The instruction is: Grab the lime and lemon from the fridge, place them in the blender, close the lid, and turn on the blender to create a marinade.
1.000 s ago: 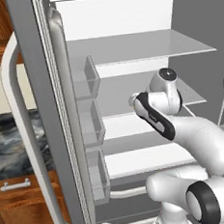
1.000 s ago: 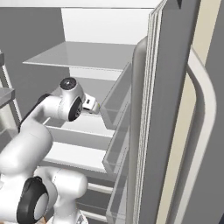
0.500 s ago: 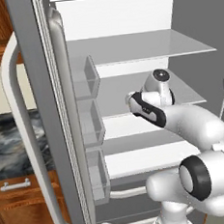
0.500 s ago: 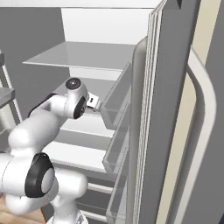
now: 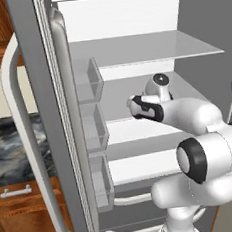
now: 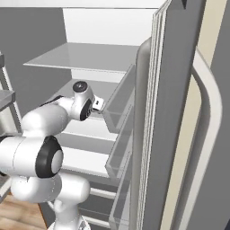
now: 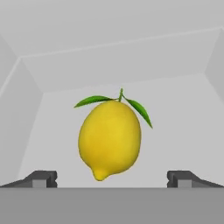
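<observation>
Grey panels frame the fridge (image 5: 202,54), its door swung wide with clear door bins (image 5: 88,80) on the inner face and white shelves (image 5: 131,48) exposed. White arm (image 5: 188,116) reaches onto the middle shelf, well inside the cabinet. Jaws of the gripper (image 7: 111,178) stand spread wide, holding nothing, one tip to each side of the lemon (image 7: 109,139), which lies near the middle of that shelf, clear of the back wall and both side walls. Judged risk: the rounded fruit could roll or squirt away if the tips close off-centre or nudge it first, driving it toward the rear edge. Open shelf surrounds the lemon on all sides; the shelf above limits lift height, so withdrawal should run low and straight out past the front edge.
</observation>
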Motion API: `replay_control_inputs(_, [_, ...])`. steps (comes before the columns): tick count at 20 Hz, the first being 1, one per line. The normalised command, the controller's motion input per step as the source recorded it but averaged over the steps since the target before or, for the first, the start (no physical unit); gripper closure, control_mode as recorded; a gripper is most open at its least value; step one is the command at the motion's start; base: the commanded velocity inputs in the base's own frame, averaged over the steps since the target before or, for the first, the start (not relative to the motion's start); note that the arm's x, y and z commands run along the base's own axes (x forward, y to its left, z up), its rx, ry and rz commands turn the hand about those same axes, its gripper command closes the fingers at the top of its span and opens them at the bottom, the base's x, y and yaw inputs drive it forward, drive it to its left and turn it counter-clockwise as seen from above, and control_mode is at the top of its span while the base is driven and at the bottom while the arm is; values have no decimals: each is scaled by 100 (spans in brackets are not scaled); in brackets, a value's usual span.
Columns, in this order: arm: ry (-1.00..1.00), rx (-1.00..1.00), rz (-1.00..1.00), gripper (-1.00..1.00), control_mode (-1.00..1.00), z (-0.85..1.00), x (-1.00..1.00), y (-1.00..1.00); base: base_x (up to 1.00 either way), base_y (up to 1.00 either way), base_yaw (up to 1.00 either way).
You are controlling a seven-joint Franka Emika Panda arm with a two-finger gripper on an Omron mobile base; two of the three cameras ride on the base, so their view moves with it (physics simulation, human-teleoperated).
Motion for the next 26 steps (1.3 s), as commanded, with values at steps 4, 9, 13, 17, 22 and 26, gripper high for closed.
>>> replay_control_inputs(4, [0, 0, 0, -100, -100, -13, 38, 0, 0, 0, 0])
replay_control_inputs(9, [0, 0, 0, -100, -100, -8, 38, 0, 0, 0, 0])
replay_control_inputs(13, [0, 0, 0, -100, -100, -13, 33, 0, 0, 0, 0])
replay_control_inputs(17, [0, 0, 0, -100, -100, -26, 24, 0, 0, 0, 0])
replay_control_inputs(22, [0, 0, 0, 100, -100, -37, 14, 0, 0, 0, 0])
replay_control_inputs(26, [0, 0, 0, 100, -100, -43, 4, 0, 0, 0, 0])
